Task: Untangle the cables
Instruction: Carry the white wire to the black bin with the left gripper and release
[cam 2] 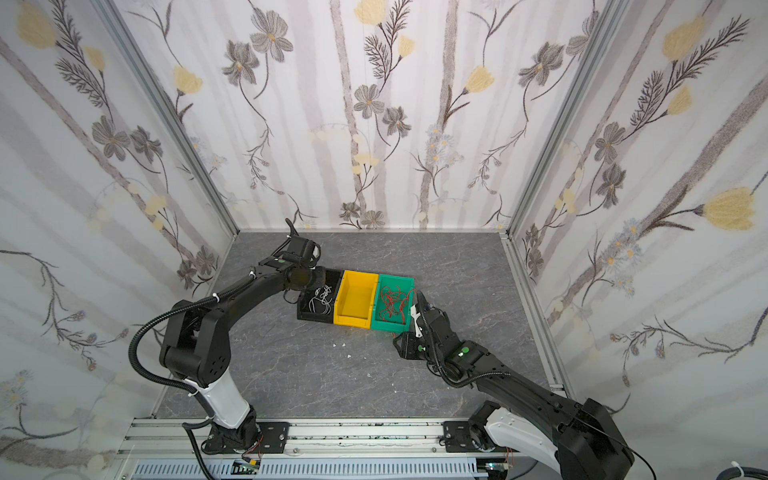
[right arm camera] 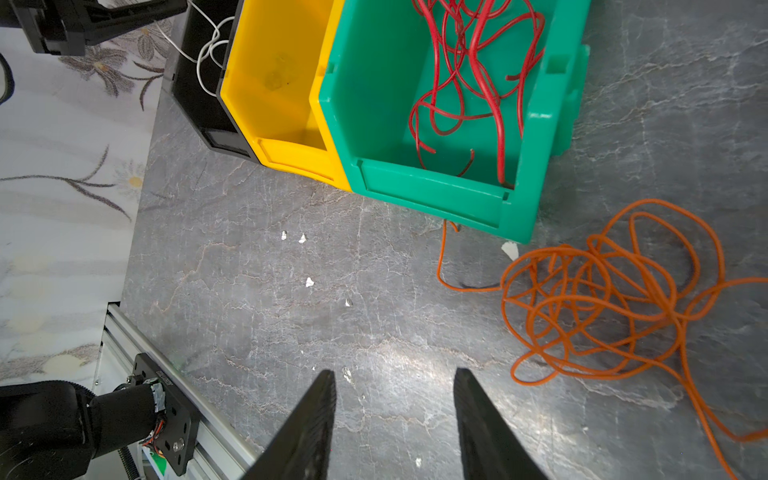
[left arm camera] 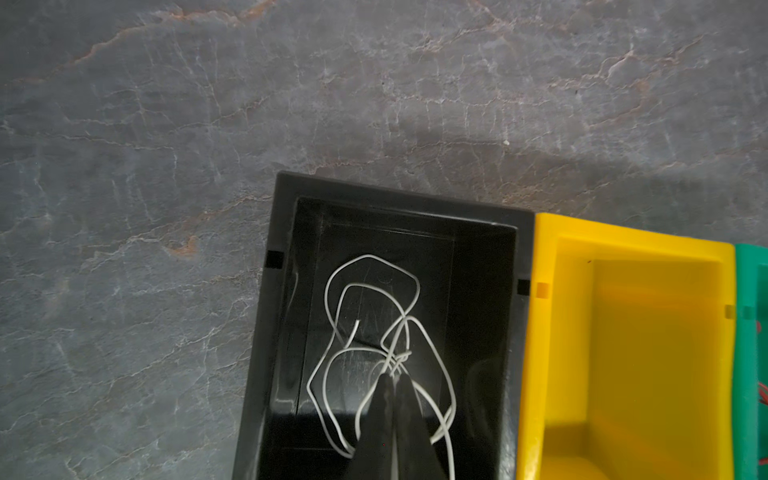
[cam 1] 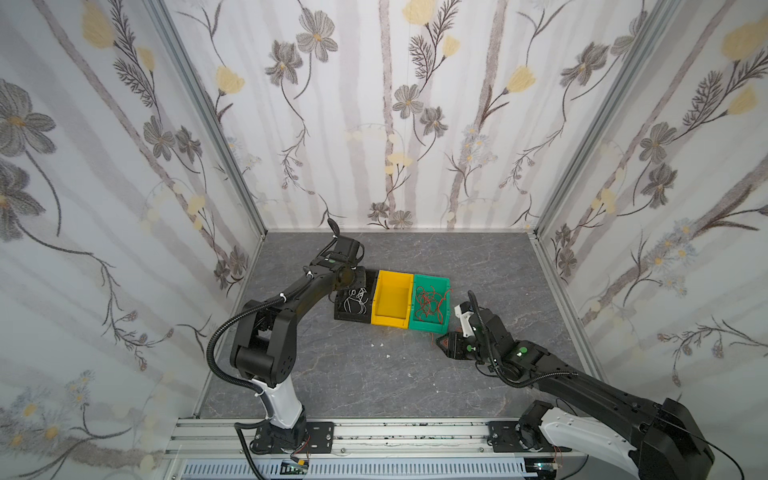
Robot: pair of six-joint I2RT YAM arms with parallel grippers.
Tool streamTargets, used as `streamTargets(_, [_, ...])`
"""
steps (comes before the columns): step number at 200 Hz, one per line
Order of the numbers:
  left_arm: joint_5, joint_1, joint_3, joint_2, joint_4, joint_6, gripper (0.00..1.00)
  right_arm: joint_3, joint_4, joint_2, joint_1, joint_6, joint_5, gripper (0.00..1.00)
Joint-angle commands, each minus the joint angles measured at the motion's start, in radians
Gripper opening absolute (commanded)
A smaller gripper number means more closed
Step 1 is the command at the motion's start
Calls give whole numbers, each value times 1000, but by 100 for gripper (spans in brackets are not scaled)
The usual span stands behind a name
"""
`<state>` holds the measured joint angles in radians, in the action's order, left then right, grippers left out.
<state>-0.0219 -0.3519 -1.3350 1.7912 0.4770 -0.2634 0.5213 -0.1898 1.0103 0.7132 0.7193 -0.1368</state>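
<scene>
Right tool point(right arm camera: 395, 372), jaws half apart and empty, hangs over bare worktop point(right arm camera: 270, 332) with the orange cable point(right arm camera: 602, 299) heaped beside its gap, not in it, near a corner of the green bin point(right arm camera: 432, 189); left tool point(left arm camera: 392, 376), pinched on the white cable point(left arm camera: 371, 256) in the black bin point(left arm camera: 282, 232), is judged farther off.

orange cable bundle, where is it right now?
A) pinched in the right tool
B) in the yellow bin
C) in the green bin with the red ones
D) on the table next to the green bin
D: in the right wrist view the orange cables lie tangled on the table just outside the green bin, and the right tool stands open beside them, holding nothing.
</scene>
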Motion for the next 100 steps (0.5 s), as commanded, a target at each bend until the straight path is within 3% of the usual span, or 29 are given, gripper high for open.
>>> streamTargets(1, [31, -1, -42, 49, 23, -8, 5, -5, -22, -18, 0, 13, 29, 48])
streamTargets(20, [43, -2, -72, 65, 58, -10, 18, -5, -35, -35, 0, 14, 32, 48])
streamTargets(34, [55, -5, -80, 46, 64, -11, 40, -7, -45, -49, 1, 14, 36, 49])
streamTargets(50, [69, -7, -92, 17, 79, -3, 56, -9, -60, -63, -1, 14, 45, 49])
streamTargets(100, [41, -37, -106, -101, 131, 33, 68, -2, -113, -104, -3, 10, 97, 49])
